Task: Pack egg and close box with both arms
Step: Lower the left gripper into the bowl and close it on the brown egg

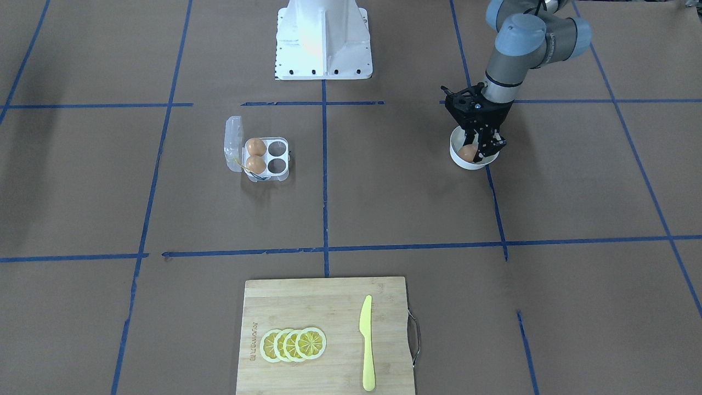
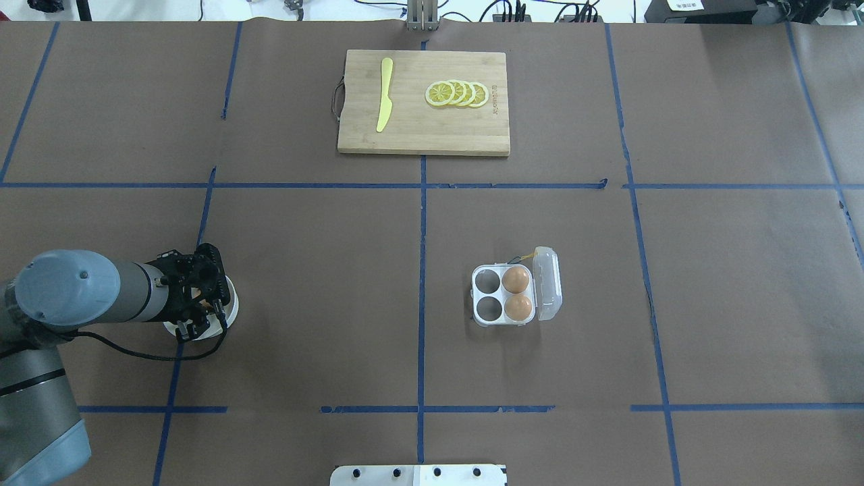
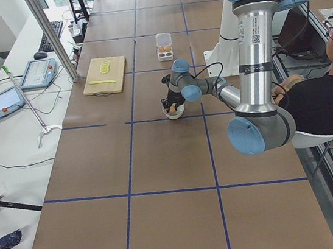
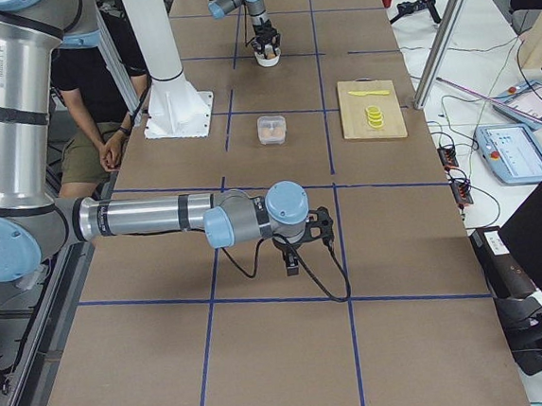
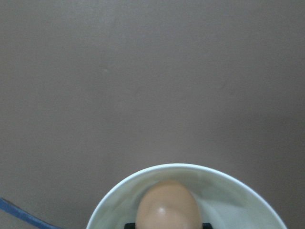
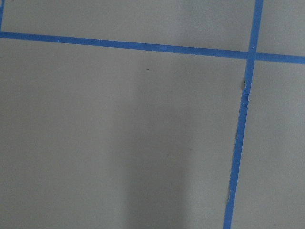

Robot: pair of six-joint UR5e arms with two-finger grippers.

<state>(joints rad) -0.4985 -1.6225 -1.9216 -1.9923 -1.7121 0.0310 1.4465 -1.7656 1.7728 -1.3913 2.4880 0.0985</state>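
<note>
One tan egg (image 1: pixel 466 152) lies in a white bowl (image 1: pixel 464 163) on the robot's left side. My left gripper (image 1: pixel 482 152) reaches down into the bowl, and in the left wrist view its black pads touch both sides of that egg (image 5: pixel 167 205) inside the bowl's rim (image 5: pixel 190 167). The clear box (image 1: pixel 278 175) stands open mid-table, its lid (image 1: pixel 233 144) folded back. Two eggs (image 1: pixel 255 147) (image 1: pixel 255 164) fill the two cells beside the lid; the other two cells are empty. My right gripper (image 4: pixel 295 263) hangs over bare table far from the box; it is open.
A wooden cutting board (image 1: pixel 323 307) with lemon slices (image 1: pixel 293 344) and a yellow knife (image 1: pixel 366 340) lies at the table's far edge. The white pedestal (image 1: pixel 323 38) stands at the robot's side. Blue tape lines cross the brown table cover.
</note>
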